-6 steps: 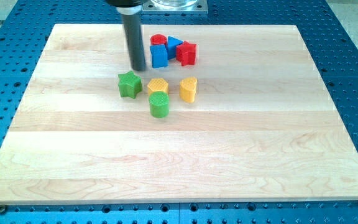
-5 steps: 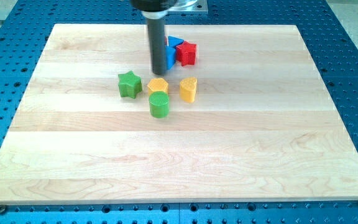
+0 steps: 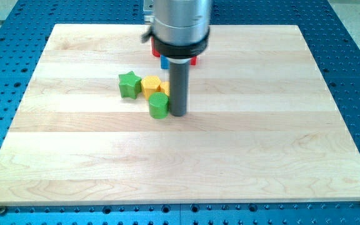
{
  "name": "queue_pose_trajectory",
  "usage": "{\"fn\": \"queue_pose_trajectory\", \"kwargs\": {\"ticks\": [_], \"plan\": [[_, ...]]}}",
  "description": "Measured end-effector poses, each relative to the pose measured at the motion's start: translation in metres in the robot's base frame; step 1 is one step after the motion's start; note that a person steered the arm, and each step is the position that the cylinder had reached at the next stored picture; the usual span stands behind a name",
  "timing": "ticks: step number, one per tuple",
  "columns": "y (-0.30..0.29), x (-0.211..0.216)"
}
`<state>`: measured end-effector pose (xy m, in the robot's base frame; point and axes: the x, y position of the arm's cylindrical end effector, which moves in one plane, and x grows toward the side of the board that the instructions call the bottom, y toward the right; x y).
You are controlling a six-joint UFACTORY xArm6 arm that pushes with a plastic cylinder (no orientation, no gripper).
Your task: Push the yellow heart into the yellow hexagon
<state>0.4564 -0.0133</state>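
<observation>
Yellow hexagon (image 3: 150, 84) is sitting just right of the green star (image 3: 129, 84); my tip (image 3: 177, 114) is resting beside the green cylinder (image 3: 158, 105), gripping nothing; the rod is hiding most of the yellow heart (image 3: 166, 88).

On the surface (image 3: 261, 156), my tip (image 3: 177, 114) stands just to the view's right of the green cylinder (image 3: 159, 105), close against it. Above that cylinder lies the yellow hexagon (image 3: 150, 84), and the green star (image 3: 129, 84) sits just to the hexagon's left. A sliver of the yellow heart (image 3: 165, 87) shows between the hexagon and the rod, touching the hexagon. Toward the view's top, behind the rod's housing, 4 more blocks, the red cylinder, the blue block (image 3: 165, 62), the blue triangle and the red star (image 3: 193, 60), are mostly hidden.
</observation>
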Motion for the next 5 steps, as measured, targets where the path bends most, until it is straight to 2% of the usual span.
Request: {"fn": "queue_pose_trajectory", "kwargs": {"ticks": [1,2,3,5], "plan": [[0.004,0.001],[0.048,0.011],[0.031,-0.015],[-0.045,-0.033]]}}
